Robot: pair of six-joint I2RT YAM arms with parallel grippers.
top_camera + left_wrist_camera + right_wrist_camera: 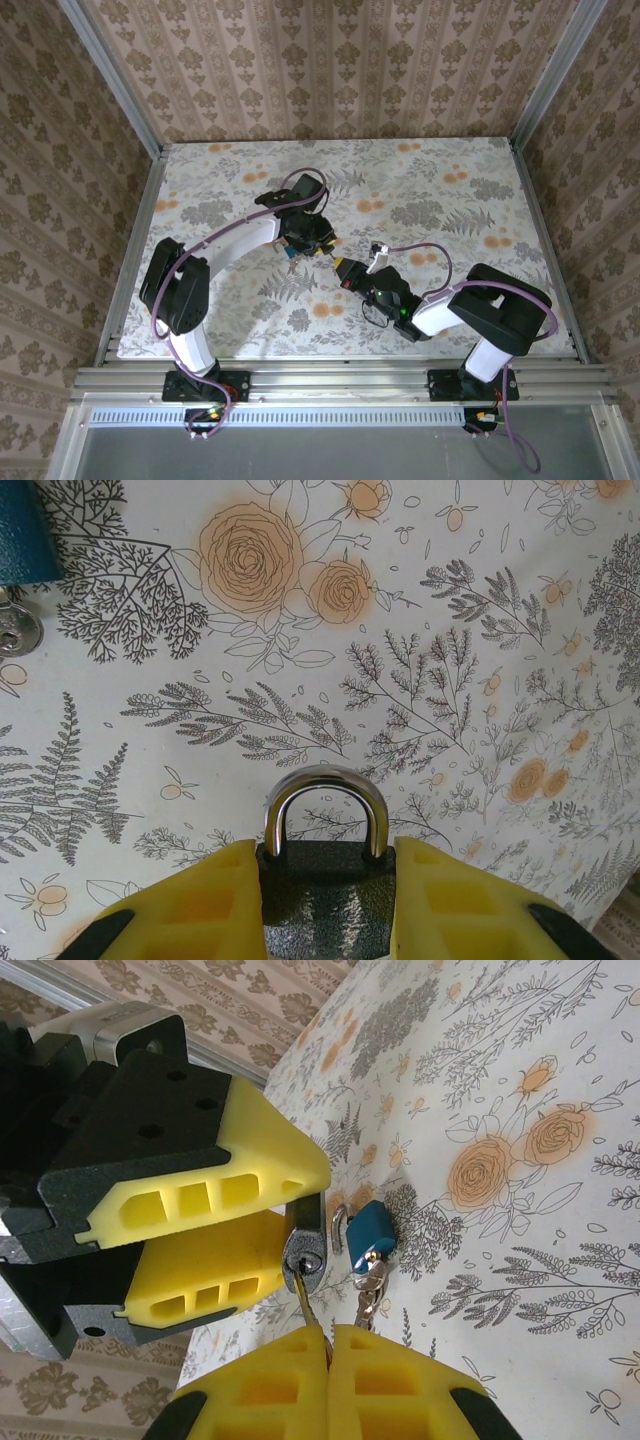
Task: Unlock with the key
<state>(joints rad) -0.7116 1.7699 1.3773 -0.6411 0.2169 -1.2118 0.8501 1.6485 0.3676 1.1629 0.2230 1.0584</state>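
Floral table (400, 630): left fingers (190, 910) clamp padlock (325, 905); right fingers (390, 1380) pinch key (305, 1302) at its 6 o'clock; skewed twist risks slippage.

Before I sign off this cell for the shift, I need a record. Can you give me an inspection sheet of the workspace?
Surface: table under a flat floral cloth.
Job's things: grey padlock, shackle looks closed; key, blade tip at its keyhole.
Clutter: blue padlock with a key bunch, lying on the cloth beside the work.
Grippers: left gripper, jaws clamped on the grey padlock's body; right gripper, jaws shut on the key.
Cables: purple cables looped along both arms.
Surroundings: patterned walls; aluminium frame at the near edge.
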